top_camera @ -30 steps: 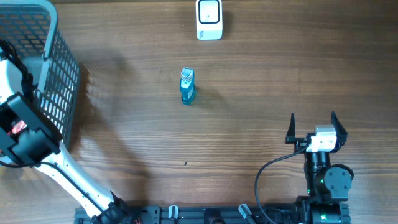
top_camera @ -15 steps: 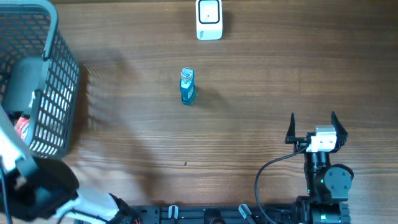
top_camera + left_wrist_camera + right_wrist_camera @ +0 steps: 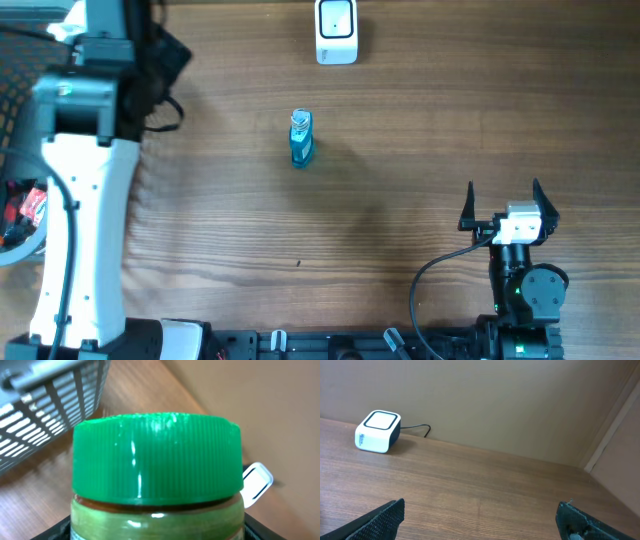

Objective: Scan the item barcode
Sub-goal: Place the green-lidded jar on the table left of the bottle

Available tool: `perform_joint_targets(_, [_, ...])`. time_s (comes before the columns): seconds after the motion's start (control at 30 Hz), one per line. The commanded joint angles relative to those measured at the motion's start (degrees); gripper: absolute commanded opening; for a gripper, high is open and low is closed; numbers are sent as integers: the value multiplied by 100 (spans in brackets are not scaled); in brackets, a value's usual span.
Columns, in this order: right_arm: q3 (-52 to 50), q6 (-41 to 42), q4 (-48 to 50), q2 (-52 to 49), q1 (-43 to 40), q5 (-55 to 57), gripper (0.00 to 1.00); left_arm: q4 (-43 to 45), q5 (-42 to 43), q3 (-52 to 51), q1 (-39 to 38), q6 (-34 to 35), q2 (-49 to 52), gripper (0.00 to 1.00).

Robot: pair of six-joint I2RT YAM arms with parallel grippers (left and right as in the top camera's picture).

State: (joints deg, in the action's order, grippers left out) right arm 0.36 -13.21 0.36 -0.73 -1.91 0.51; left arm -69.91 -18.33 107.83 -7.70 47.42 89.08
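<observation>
The left gripper [image 3: 157,536] is pinching a jar [image 3: 156,519] by its sides. Only the dark edges of its fingers are showing, at the bottom corners of the left wrist view, one on each side of the glass. The jar is tilted well over in the grip, clear of the table, and its ribbed green lid [image 3: 156,460] is filling most of the view right in front of the gripper. The contents are showing brownish green through the glass under the lid.

Beyond the jar and to this gripper's right, a corner of the white scanner [image 3: 257,481] is peeking out from behind the lid. Ahead and to the gripper's left, the grey wire basket [image 3: 55,395] is sitting on the wooden table [image 3: 400,130]. From overhead, the jar is hidden beneath the left arm [image 3: 80,220], which is stretching along the table's left side and covering part of the basket.

The right gripper [image 3: 502,195] is spread wide with nothing between its fingers. The scanner is sitting well ahead of it and off to its left, with a dark cable [image 3: 417,427] trailing from its far side. A small blue bottle [image 3: 301,138] is sitting ahead and to the left of the right gripper, nearer to it than the scanner, and well apart from both grippers
</observation>
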Motion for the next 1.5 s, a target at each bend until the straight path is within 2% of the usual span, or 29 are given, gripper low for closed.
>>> perform_joint_targets(0.0, [-4, -33, 15, 46, 11, 76, 100, -326, -684, 0, -417, -26, 431, 70])
perform_joint_targets(0.13, [-4, -33, 13, 46, 11, 76, 100, -671, -649, -4, -560, 127, 1115, 70])
perform_joint_targets(0.3, [-4, -33, 13, 46, 11, 76, 100, -728, -313, -96, -570, 297, 1971, 65])
perform_joint_targets(0.47, [-4, -33, 13, 46, 11, 76, 100, -264, -92, -1078, -570, 721, 2363, 65])
perform_joint_targets(0.67, [-4, -33, 13, 46, 11, 76, 100, 820, 96, -2699, -568, 1191, 2365, 66])
perform_joint_targets(0.8, [-4, -33, 13, 46, 11, 76, 100, 1351, 98, -3338, -568, 1224, 2365, 70])
perform_joint_targets(1.07, [-4, -33, 13, 46, 11, 76, 100, 1399, 98, -3412, -568, 1222, 2365, 85])
perform_joint_targets(1.1, [-4, -31, 13, 46, 11, 76, 100, 1381, 98, -3407, -568, 1224, 2343, 88])
perform_joint_targets(1.13, [-4, -33, 13, 46, 11, 76, 100, 1357, 98, -3397, -568, 1224, 2319, 97])
perform_joint_targets(1.17, [-4, -33, 13, 46, 11, 76, 100, 1285, 96, -3377, -568, 1222, 2208, 100])
perform_joint_targets(1.3, [-4, -33, 13, 46, 11, 76, 100, 907, 94, -3185, -568, 1222, 1591, 100])
perform_joint_targets(1.47, [-4, -33, 13, 46, 11, 76, 100, 857, 92, -3167, -568, 1193, 667, 100])
